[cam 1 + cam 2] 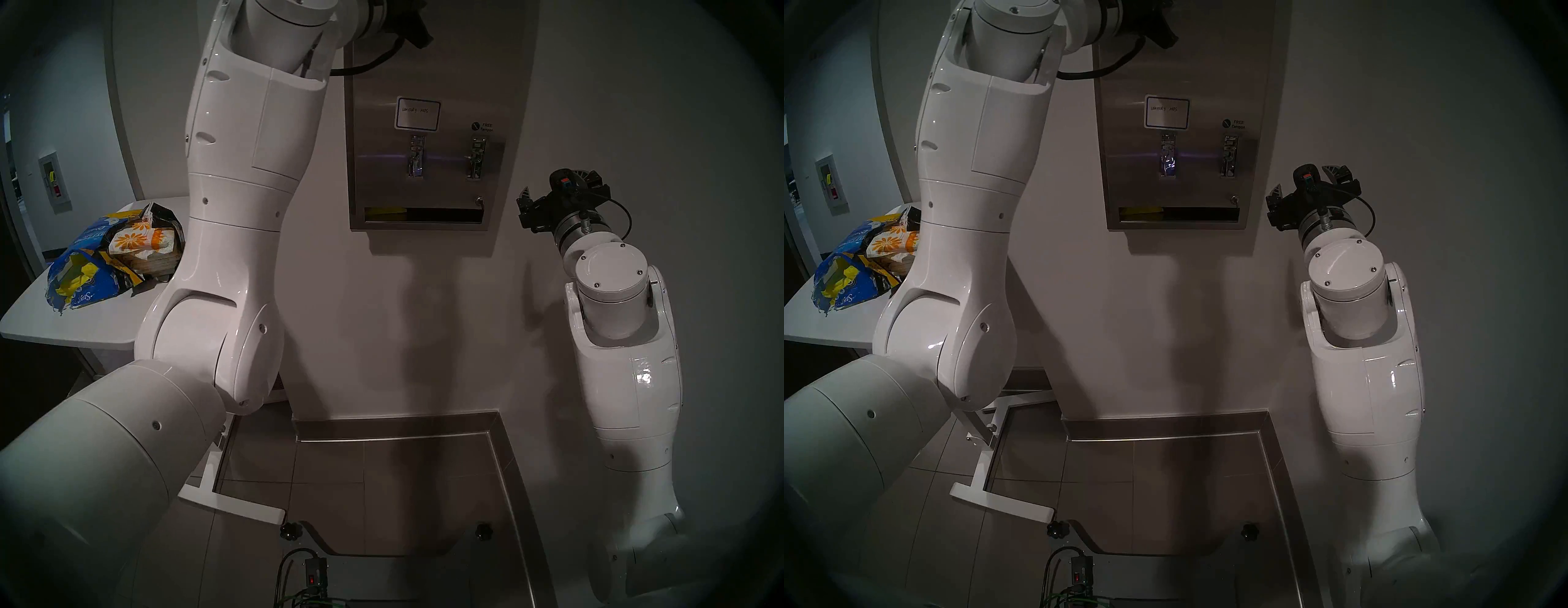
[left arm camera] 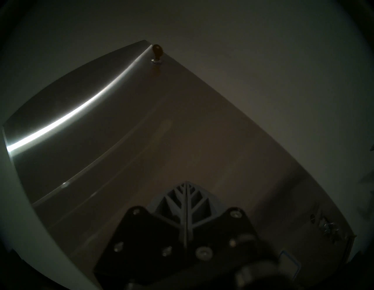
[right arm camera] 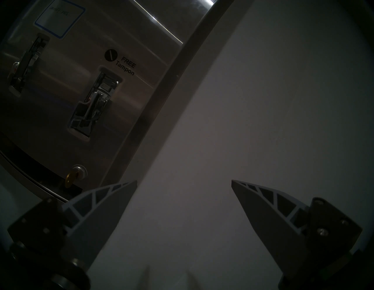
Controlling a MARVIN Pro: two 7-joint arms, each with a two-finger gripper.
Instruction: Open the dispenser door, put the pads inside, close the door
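Observation:
The brushed-steel dispenser (image 1: 424, 225) hangs on the wall with its dispenser door (image 1: 373, 127) closed. The door carries a blue-bordered label (image 1: 418, 114), two lever slots and a lower lock (image 3: 78, 172) with a brass key. My left gripper (image 2: 186, 184) is shut with nothing between its fingers, high up against the door's top part; whether it touches the door I cannot tell. A second keyed lock (image 2: 157, 51) sits beyond it. My right gripper (image 3: 184, 182) hangs open and empty to the right of the dispenser. Flower-print pads (image 1: 140, 242) lie on the left table. Something yellow (image 1: 384, 213) shows in the bottom slot.
A torn blue-and-yellow bag (image 1: 80, 276) lies around the pads on the white table (image 1: 63, 327). My left arm (image 1: 237, 191) stands between the table and the dispenser. The table's white foot (image 1: 231, 505) and a steel baseboard (image 1: 403, 424) are below on the tiled floor.

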